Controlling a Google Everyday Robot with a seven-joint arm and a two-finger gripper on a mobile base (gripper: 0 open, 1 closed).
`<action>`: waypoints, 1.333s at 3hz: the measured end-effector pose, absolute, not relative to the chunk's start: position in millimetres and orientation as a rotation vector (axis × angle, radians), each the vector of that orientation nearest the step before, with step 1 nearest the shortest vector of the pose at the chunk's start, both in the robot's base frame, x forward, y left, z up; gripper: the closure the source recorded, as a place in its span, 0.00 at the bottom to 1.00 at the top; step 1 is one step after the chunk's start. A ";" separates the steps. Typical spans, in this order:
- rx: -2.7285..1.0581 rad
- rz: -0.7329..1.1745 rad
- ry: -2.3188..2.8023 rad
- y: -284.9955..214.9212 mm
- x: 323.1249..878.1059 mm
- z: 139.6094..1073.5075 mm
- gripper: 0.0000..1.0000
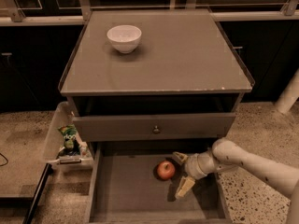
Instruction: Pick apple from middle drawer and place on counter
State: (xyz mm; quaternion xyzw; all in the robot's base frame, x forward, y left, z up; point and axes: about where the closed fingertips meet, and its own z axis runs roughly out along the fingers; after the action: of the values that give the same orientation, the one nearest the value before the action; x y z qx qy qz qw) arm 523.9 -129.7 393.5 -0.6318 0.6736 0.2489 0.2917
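The red apple (165,170) lies on the bare floor of the pulled-out middle drawer (126,190), near its back. My gripper (181,172) is inside the drawer just right of the apple, open, with one finger (179,157) behind and one finger (185,187) in front, a short gap from the apple. The white arm reaches in from the right. The grey counter (177,55) is the cabinet top above.
A white bowl (124,38) stands on the counter's back left. A drawer with a plain front and small knob (156,130) sits above the open one. A clear bin (63,141) with a green packet hangs at the cabinet's left. Speckled floor lies around.
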 end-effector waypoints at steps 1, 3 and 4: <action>-1.664 0.771 1.765 -114.9 532.5 385.4 0.00; -1.646 0.837 1.819 -91.0 543.0 360.7 0.00; -1.644 0.837 1.820 -90.6 543.2 360.5 0.19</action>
State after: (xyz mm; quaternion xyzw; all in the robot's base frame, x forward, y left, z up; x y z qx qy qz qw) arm 543.2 -90.6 360.5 -0.6106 0.6760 0.3108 0.2714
